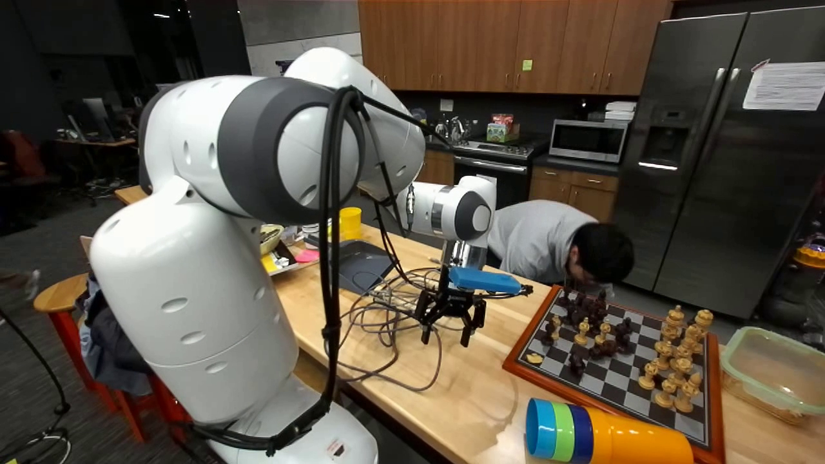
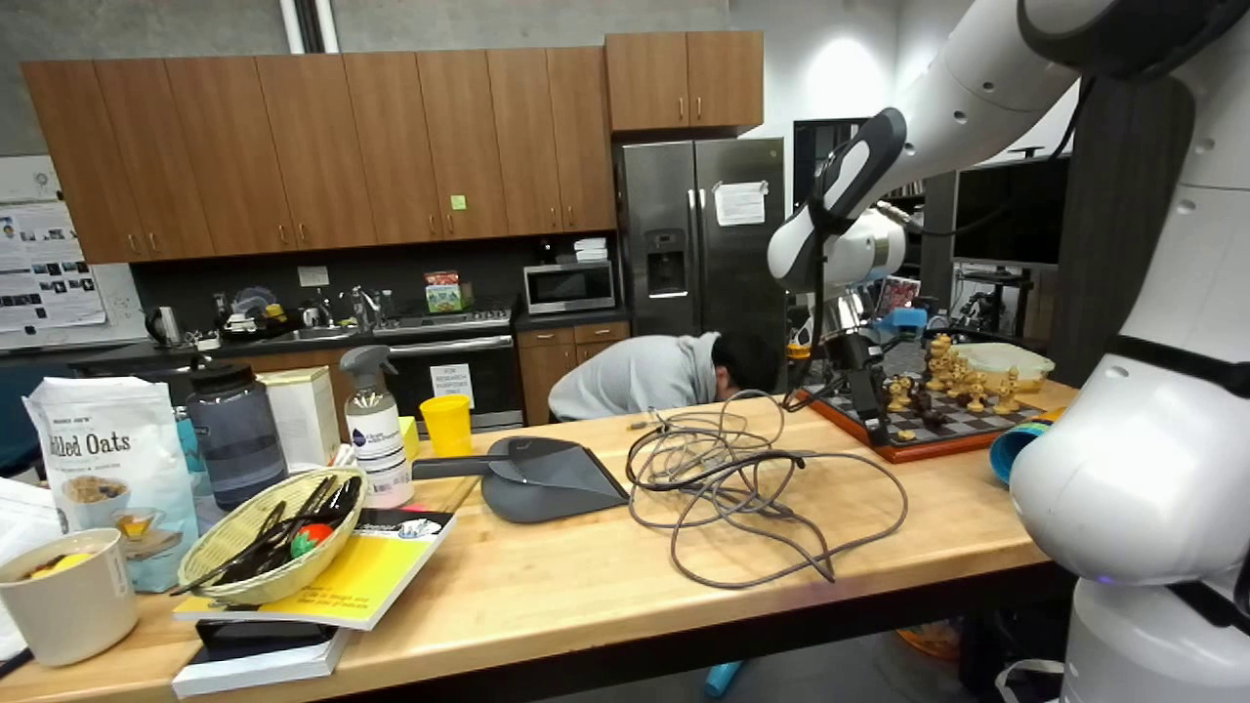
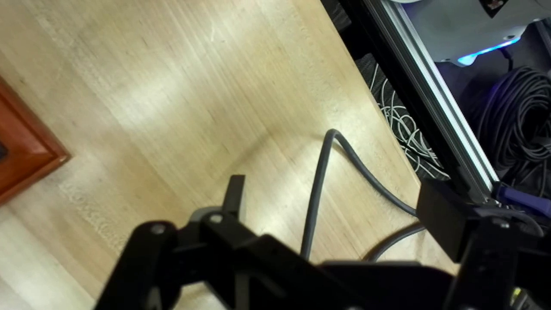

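Two black fingers (image 3: 234, 191) stand wide apart on my gripper (image 1: 445, 336) — it is released, hanging above the wooden table (image 2: 586, 576). Nearest to it is the gray cable (image 3: 317, 193): in the wrist view I see a bent loop of it across the gap between the fingers, and I cannot tell whether either finger touches it. The rest of that cable sprawls in a tangle over the tabletop, between the dustpan (image 2: 552, 483) and the chessboard (image 1: 622, 380). The board lies near my gripper, with light pieces (image 1: 688, 390) and dark pieces (image 1: 577, 362) on it. Stacked cups (image 1: 609, 435) lie on their side by its edge, and a clear tub (image 1: 760, 389) stands just beside it. Behind the table a person (image 2: 635, 376) bends low — head down, dressed in gray.
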Robot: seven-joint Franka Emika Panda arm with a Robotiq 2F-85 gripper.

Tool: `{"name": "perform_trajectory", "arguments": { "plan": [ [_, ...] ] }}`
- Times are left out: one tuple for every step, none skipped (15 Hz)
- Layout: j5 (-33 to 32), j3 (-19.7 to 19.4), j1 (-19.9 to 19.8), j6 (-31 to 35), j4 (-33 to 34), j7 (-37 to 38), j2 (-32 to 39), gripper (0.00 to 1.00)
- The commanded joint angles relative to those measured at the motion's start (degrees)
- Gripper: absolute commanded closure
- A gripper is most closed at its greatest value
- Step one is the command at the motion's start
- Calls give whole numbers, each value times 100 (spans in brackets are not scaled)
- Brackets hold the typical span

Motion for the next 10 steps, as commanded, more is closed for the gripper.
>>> {"name": "perform_trajectory", "arguments": {
  "plan": [
    [-11, -18, -33, 190, -162, -86, -52, 0],
    [-7, -18, -33, 233, -218, -86, -66, 0],
    [1, -18, -32, 278, -266, -82, -72, 0],
    [6, -18, -32, 312, -305, -81, -74, 0],
    [10, -18, -31, 335, -333, -79, -67, 0],
    [13, -16, -30, 356, -355, -68, -58, 0],
    [17, -13, -28, 371, -384, -61, -62, 0],
    [22, -11, -26, 387, -408, -57, -65, 0],
    [20, -6, -23, 399, -444, -51, -82, 0],
    [18, -1, -19, 415, -472, -46, -93, 0]
  ]
}}
